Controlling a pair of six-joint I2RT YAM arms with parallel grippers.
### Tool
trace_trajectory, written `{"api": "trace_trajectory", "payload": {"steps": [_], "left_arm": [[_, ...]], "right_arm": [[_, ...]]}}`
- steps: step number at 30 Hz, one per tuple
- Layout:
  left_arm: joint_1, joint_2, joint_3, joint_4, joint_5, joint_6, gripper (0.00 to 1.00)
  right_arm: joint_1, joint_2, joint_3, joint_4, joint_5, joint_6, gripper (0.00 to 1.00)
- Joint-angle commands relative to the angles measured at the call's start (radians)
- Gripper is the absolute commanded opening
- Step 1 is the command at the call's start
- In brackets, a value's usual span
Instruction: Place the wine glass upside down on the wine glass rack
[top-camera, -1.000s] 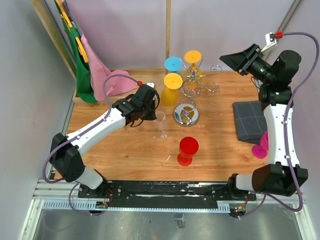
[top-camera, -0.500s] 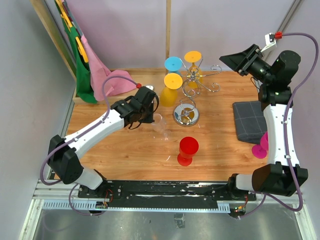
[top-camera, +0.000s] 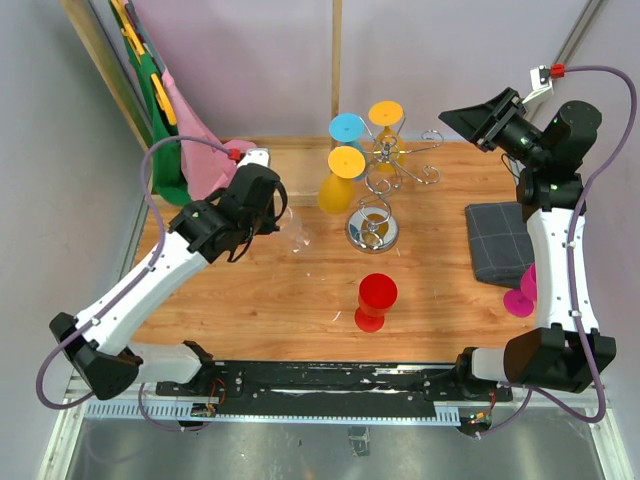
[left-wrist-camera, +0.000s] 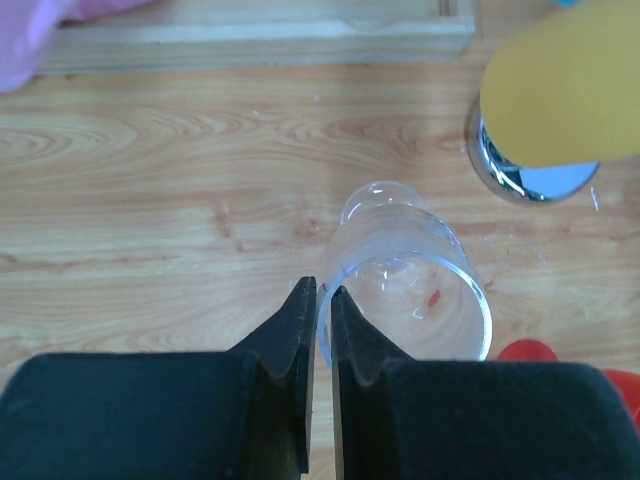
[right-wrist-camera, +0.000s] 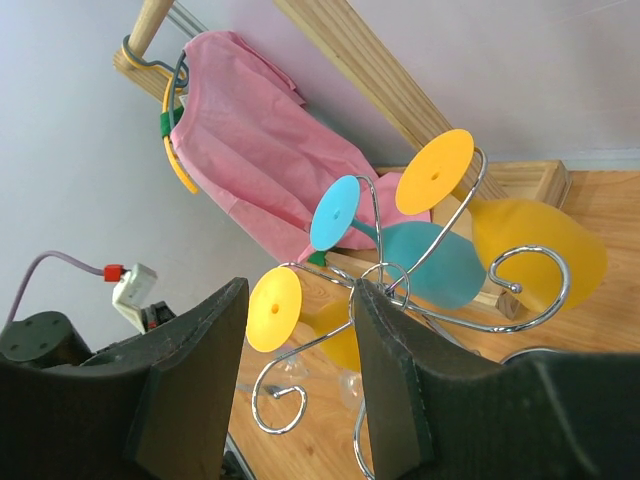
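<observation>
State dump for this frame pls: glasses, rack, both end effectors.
left end effector: shut on the clear wine glass rim.
clear wine glass: held by its rim, mouth toward the wrist camera.
right end effector: open, empty, raised.
wine glass rack: upright, three hanging glasses inverted on it.
red glass: standing on the table, untouched.
magenta glass: standing, partly hidden behind the right arm.

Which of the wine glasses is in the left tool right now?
The clear wine glass, its rim pinched by the left tool; it alone is colourless and see-through.
</observation>
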Motion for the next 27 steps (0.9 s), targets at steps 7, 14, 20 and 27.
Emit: {"api": "trace_trajectory", "payload": {"steps": [7, 14, 20, 27], "left_arm": [[-0.008, -0.088, 0.161, 0.097, -0.368, 0.045, 0.0], [-0.008, -0.128, 0.174, 0.435, -0.346, 0.173, 0.0], [-0.008, -0.142, 0.14, 0.738, -0.217, 0.233, 0.0], [-0.005, -0.05, 0.267, 0.792, -0.027, 0.24, 0.0]], "right_arm": [[0.007, -0.011, 0.009, 0.049, 0.0, 0.011, 0.48], [0.019, -0.013, 0.003, 0.051, 0.001, 0.0, 0.48], [0.02, -0.017, 0.003, 0.054, 0.001, -0.015, 0.48], [0.023, -0.015, 0.002, 0.061, 0.0, -0.015, 0.48]]}}
